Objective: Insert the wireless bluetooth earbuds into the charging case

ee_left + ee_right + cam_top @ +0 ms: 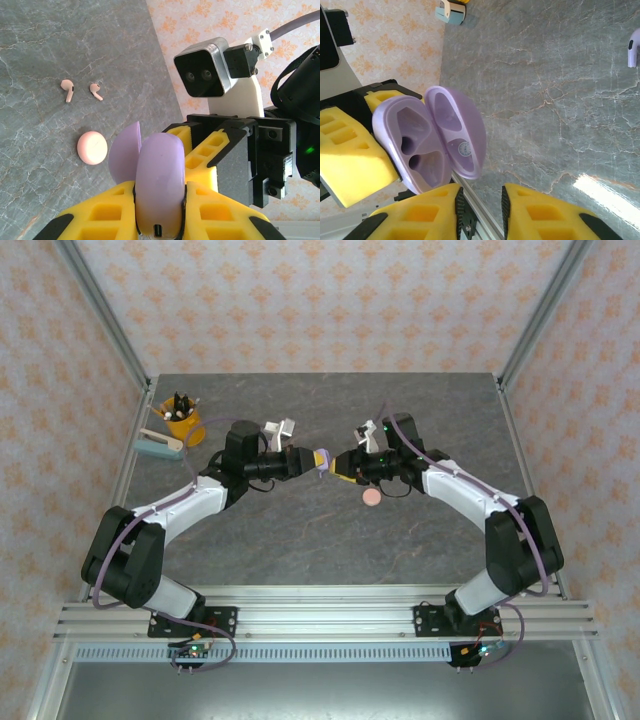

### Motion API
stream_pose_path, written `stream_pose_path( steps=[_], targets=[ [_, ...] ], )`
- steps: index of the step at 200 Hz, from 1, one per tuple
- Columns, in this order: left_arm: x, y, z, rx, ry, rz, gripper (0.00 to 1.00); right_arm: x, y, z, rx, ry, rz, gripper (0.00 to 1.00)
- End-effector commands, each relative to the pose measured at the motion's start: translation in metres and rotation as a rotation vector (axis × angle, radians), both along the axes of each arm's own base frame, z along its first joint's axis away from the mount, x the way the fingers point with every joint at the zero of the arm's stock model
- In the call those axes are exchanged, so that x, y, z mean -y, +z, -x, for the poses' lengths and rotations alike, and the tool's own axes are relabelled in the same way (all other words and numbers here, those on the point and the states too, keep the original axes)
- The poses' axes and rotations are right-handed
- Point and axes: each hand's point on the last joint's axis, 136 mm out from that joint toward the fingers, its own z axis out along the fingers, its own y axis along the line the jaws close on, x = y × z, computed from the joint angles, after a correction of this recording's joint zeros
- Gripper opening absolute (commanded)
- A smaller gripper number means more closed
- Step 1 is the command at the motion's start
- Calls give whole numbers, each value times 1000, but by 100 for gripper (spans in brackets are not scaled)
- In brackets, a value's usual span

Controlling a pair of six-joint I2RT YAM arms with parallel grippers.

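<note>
Lilac case (159, 170), lid hinged open, is pinched between the yellow fingers of the left gripper (160, 202) and held up above the grey marbled table (300, 540). The right gripper (479, 200) faces it, tip to tip. Its jaws stand a little apart with nothing seen between them, and the case's open side is turned toward it, just beyond its fingertips. From the right wrist, the two wells in the case show as dark hollows.

Two pink buds (67, 90) lie side by side on the table, well below the left gripper and apart from it. A round pink case (92, 148), closed, lies near them, on the side closer to the gripper. From above, that pink case sits on the table just beside the right gripper.

One lilac bud (633, 47) lies on the table well beyond the right gripper, half cut off by the picture's edge. The left fingers hide the lower sides of the lilac case. From above, the buds are too small to make out.

Well beyond the left gripper, near the table's far corner, stand a yellow cup (182, 423) of pens and a teal item (158, 446).
</note>
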Motion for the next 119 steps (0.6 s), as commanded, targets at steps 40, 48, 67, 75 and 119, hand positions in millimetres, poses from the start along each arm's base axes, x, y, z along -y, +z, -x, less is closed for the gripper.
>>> stream_pose_path(
  steps=[40,48,67,75,119],
  targets=[
    [8,8,2,26,-42,11,6,-4,9,-14,38,2,0,28],
    [8,7,3,23,-43,10,6,-4,9,-15,38,1,1,28],
    [9,5,3,20,-45,10,6,-5,11,-17,44,-2,2,27],
    [9,5,4,19,-46,9,6,-5,10,-18,42,-4,3,27],
    [12,7,6,24,-53,13,6,-2,8,-27,34,-26,-1,25]
  ],
)
